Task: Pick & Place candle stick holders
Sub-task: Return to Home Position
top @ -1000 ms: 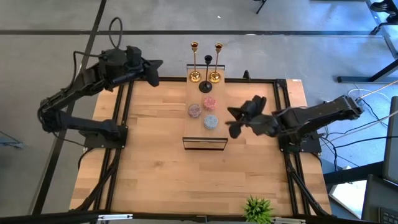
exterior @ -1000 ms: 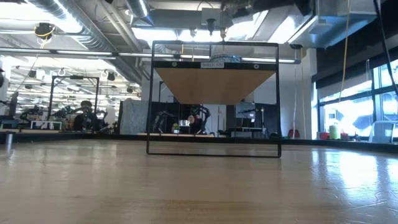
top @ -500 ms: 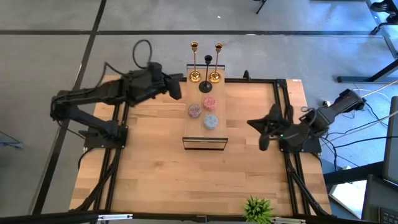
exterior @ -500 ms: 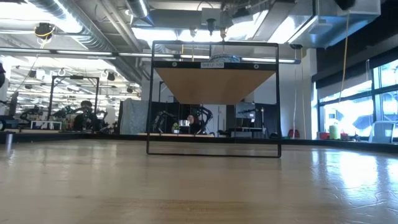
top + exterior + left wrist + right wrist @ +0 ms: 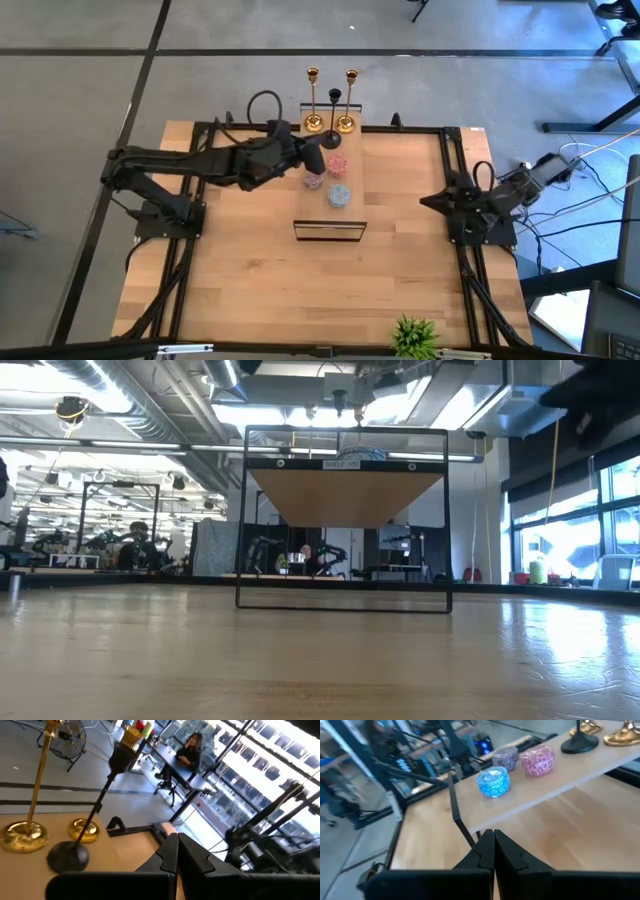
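So, both arms have shifted in the last second while the shelf's load has stayed put. Your right claw (image 5: 425,200), which hung beside the shelf (image 5: 318,212) a moment ago, has drawn back to its own base at the right edge of the bench (image 5: 250,260), well apart from everything. Its wrist view shows the fingers pressed together with nothing between them. Your left claw (image 5: 314,160) has gone the other way: from the far left corner it has swung in over the bench and now sits at the shelf's left side, near the pink candle (image 5: 337,165) and the violet candle (image 5: 314,179), fingers likewise closed and empty. None of the three holders has moved: one gold candle stick holder (image 5: 313,122) and the second gold holder (image 5: 346,124) stand upright at the shelf's far end, with the black holder (image 5: 331,138) upright just in front, between them. You can read that as the placing finished and the arms merely retiring. Watch the left arm, though: it passes near the black holder, and a brush could topple something so thin.
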{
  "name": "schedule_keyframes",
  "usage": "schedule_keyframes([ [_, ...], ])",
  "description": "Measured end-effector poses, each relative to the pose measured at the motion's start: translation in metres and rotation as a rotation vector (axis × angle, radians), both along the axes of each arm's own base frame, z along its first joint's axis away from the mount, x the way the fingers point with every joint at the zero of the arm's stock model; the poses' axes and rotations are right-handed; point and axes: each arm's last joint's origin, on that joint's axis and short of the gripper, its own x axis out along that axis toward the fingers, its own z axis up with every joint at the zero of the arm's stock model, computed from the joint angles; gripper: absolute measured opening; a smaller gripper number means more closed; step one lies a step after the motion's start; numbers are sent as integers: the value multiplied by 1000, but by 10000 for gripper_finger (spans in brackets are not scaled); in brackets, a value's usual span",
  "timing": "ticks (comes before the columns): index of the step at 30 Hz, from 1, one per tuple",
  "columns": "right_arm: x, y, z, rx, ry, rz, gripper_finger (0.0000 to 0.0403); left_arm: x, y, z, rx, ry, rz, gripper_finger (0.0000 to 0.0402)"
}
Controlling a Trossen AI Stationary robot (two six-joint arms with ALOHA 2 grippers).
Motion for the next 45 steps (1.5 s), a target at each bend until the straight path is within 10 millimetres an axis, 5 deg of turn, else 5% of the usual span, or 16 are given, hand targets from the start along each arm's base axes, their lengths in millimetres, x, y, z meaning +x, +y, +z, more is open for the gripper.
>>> schedule_keyframes([
  [9,-20,-12,-20,-164,-88,177,0,4,6,1,-5,-40,23,2],
  [29,23,-9,-92,-62,-159,190,0,4,9,1,-27,-57,7,2],
  [45,24,-34,-95,-11,-143,85,0,6,12,0,-7,-10,-119,3],
])
